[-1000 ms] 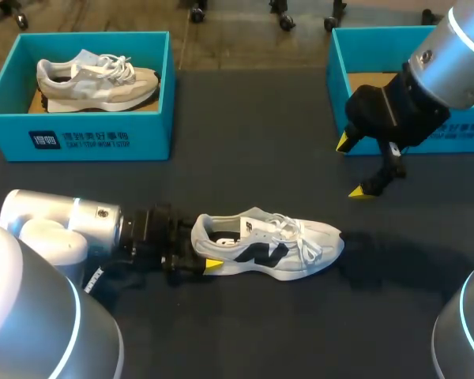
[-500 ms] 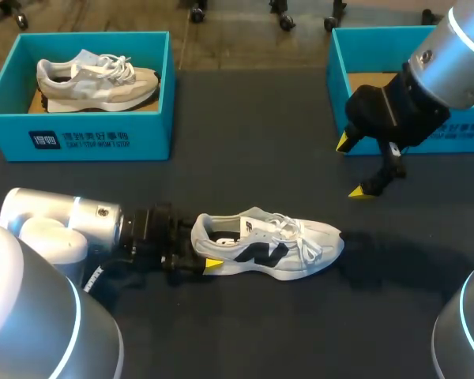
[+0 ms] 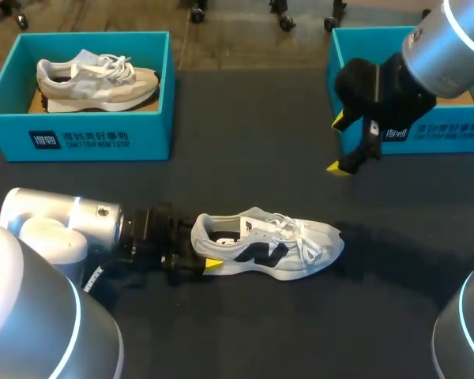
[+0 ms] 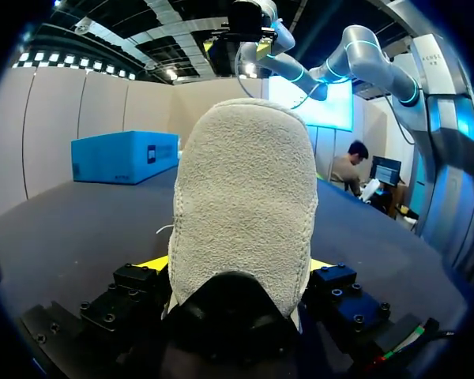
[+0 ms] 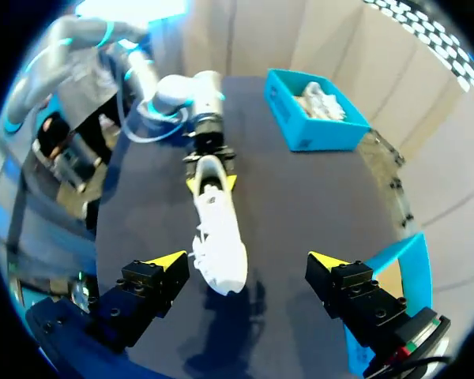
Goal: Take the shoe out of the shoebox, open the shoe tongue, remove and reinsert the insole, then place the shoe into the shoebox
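Note:
A white shoe (image 3: 268,245) with a dark side logo lies on its sole on the dark table, toe toward the right. My left gripper (image 3: 204,246) is shut on its heel, one yellow tip along the near side. In the left wrist view the grey heel (image 4: 245,213) fills the space between the fingers of that gripper (image 4: 235,264). My right gripper (image 3: 336,144) hangs open and empty in front of the right shoebox (image 3: 426,134), well above and beyond the toe. From the right wrist view the shoe (image 5: 217,229) lies ahead of the right gripper (image 5: 247,259).
A second teal shoebox (image 3: 79,130) at the back left holds another pale shoe (image 3: 95,79); it also shows in the right wrist view (image 5: 312,118). Bare dark table (image 3: 245,150) lies between the two boxes and around the shoe.
My right gripper has risen and moved back and a little left, toward the right shoebox. The left gripper and the shoe have stayed put.

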Motion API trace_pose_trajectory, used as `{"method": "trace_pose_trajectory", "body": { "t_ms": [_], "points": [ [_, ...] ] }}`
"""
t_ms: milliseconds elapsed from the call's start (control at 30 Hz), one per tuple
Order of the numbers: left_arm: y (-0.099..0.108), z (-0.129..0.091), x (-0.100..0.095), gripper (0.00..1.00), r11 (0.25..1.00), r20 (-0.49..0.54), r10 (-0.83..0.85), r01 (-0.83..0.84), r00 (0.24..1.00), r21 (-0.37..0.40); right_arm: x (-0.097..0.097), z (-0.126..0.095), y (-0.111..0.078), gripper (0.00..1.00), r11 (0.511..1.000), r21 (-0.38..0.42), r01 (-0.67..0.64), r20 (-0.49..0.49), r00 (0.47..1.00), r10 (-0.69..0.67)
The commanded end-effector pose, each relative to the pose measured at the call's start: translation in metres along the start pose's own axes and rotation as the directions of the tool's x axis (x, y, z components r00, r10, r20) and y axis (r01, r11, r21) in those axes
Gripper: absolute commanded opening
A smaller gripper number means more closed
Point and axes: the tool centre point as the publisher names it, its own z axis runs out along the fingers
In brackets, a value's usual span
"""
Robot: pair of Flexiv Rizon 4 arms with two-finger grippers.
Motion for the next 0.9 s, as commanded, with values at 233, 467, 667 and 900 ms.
{"method": "trace_pose_trajectory", "body": {
  "t_ms": [233, 467, 667, 900],
  "points": [
    [0.002, 0.001, -0.002, 0.0, 1.0, -0.001, -0.001, 0.001, 1.0, -0.004, 0.024, 0.01, 0.03, 1.0, 0.891, 0.021, -0.454, 0.254, 0.864, 0.435],
    [0.002, 0.001, -0.002, 0.0, 1.0, -0.001, -0.001, 0.001, 1.0, -0.004, 0.021, 0.018, 0.048, 1.0, 0.799, 0.022, -0.601, 0.266, 0.774, 0.574],
    [0.002, 0.001, -0.002, 0.0, 1.0, -0.001, -0.001, 0.001, 1.0, -0.004, 0.017, 0.026, 0.062, 1.0, 0.734, 0.0, -0.68, 0.275, 0.705, 0.653],
    [0.002, 0.001, -0.002, 0.0, 1.0, -0.001, -0.001, 0.001, 1.0, -0.004, 0.016, 0.037, 0.07, 1.0, 0.686, 0.09, -0.722, 0.303, 0.676, 0.671]
  ]
}}
